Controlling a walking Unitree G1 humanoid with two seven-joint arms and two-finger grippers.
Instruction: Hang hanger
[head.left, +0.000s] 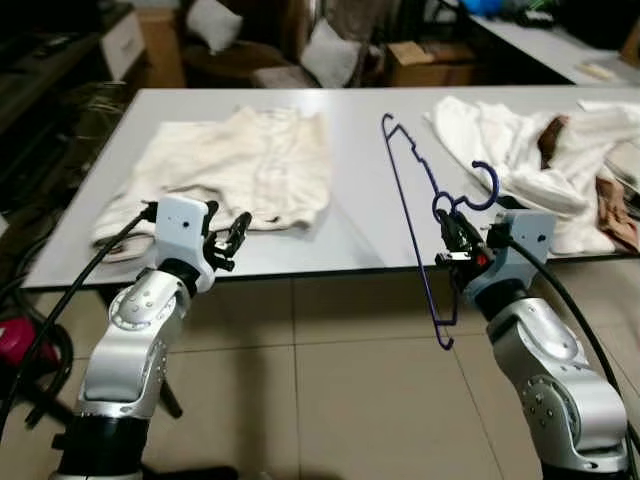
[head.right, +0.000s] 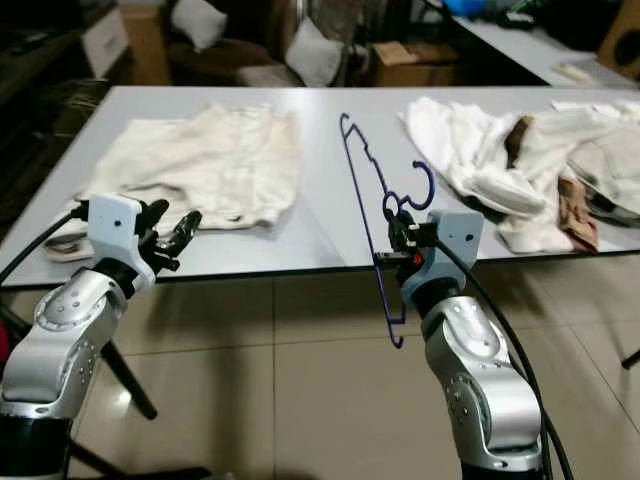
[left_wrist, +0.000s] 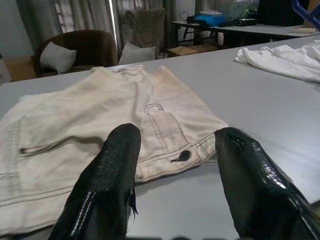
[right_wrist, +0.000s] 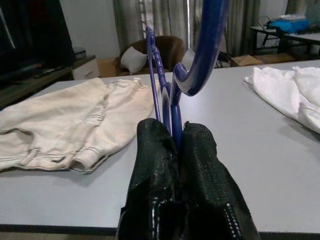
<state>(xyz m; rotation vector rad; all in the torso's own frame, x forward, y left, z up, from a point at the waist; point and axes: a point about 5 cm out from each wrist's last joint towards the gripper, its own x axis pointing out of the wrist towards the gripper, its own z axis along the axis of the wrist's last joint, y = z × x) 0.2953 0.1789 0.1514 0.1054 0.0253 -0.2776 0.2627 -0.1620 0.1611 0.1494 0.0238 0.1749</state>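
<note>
A thin blue hanger (head.left: 412, 190) is held upright at the table's front edge, its hook (head.left: 482, 186) curling over my right gripper (head.left: 449, 228), which is shut on the hanger's neck (right_wrist: 173, 107). One end reaches up over the table, the other hangs below its edge. My left gripper (head.left: 235, 236) is open at the front edge, just short of a cream garment (head.left: 245, 165) lying flat on the grey table (head.left: 360, 200). Its waistband button (left_wrist: 181, 156) lies just beyond the open black fingers (left_wrist: 110, 180).
A heap of white and brown clothes (head.left: 545, 160) lies on the table's right side. Behind the table stand a brown armchair with pillows (head.left: 255, 50), cardboard boxes (head.left: 430, 62) and another table (head.left: 540, 40). Tiled floor (head.left: 340, 380) lies below; a black cable and a red object (head.left: 20, 340) are at left.
</note>
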